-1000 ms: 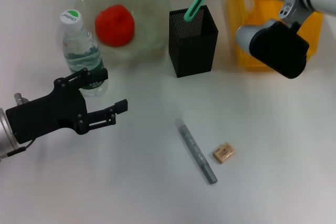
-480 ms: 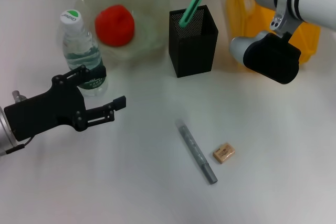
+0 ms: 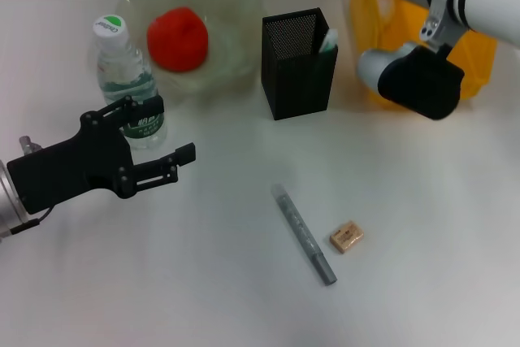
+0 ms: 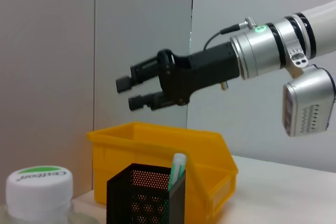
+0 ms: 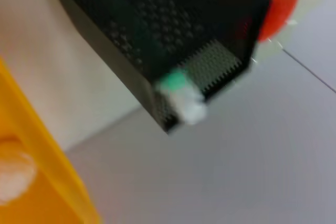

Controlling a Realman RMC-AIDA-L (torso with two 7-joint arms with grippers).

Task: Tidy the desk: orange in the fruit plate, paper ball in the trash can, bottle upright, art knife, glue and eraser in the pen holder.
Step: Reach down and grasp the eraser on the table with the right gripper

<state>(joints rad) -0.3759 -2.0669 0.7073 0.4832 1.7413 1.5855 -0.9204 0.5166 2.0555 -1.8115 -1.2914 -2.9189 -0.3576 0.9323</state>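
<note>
Green-and-white stick (image 4: 177, 167) in holder, below jaws

A bare white desk (image 3: 422, 266) meets a grey panelled wall (image 4: 94, 51) behind.

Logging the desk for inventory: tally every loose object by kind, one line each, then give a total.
Orange: 1
Fruit plate: 1
Water bottle: 1
Pen holder: 1
Green-and-white stick in the holder: 1
Yellow bin: 1
Paper ball in the bin: 1
Grey art knife: 1
Eraser: 1
Total: 9
</note>
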